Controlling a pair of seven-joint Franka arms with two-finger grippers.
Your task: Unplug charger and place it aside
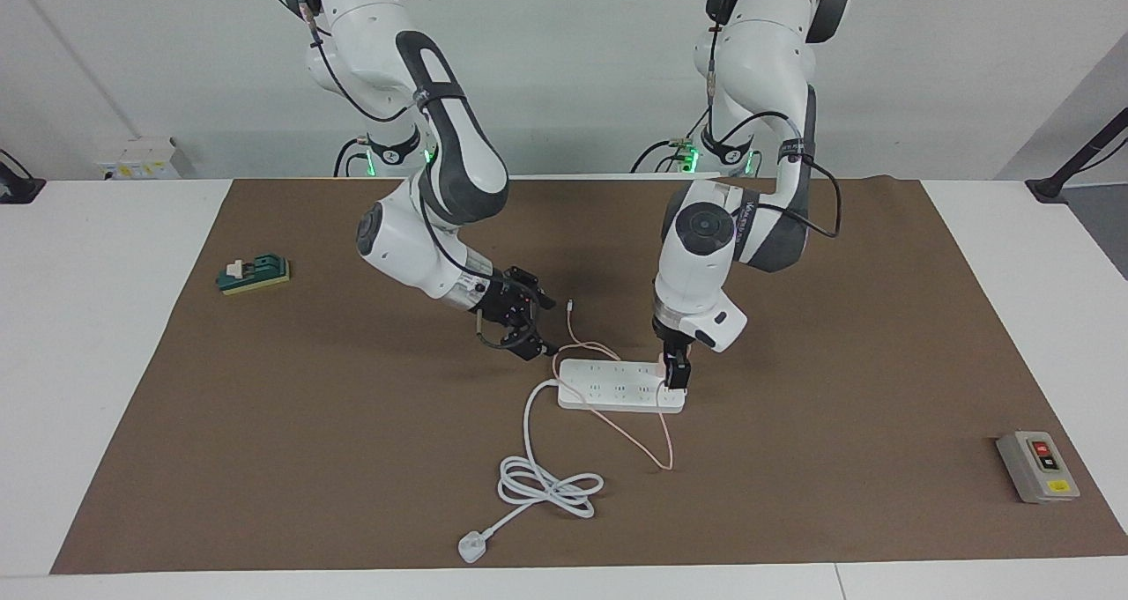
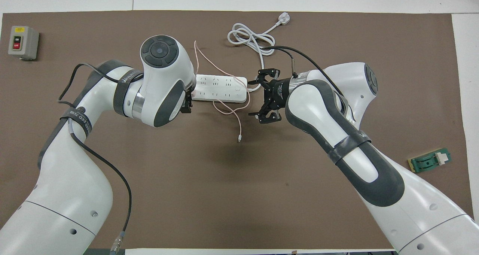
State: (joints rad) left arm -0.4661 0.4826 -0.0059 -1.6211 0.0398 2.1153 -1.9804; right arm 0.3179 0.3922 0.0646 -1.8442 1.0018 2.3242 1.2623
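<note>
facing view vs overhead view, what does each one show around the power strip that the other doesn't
Only the facing view shows the left hand down at the pink charger, which is still plugged into the power strip; overhead, the left arm's wrist hides most of that spot. Both views show the right hand with its fingers spread open, at the strip's cord end. Both show the pink cable draped over the strip, the coiled white cord, the grey switch box and the green part.

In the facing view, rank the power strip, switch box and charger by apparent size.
1. Power strip, clearly largest.
2. Switch box; it sits nearer the camera, which flatters it.
3. Charger, smallest, partly hidden by the left gripper.
</note>
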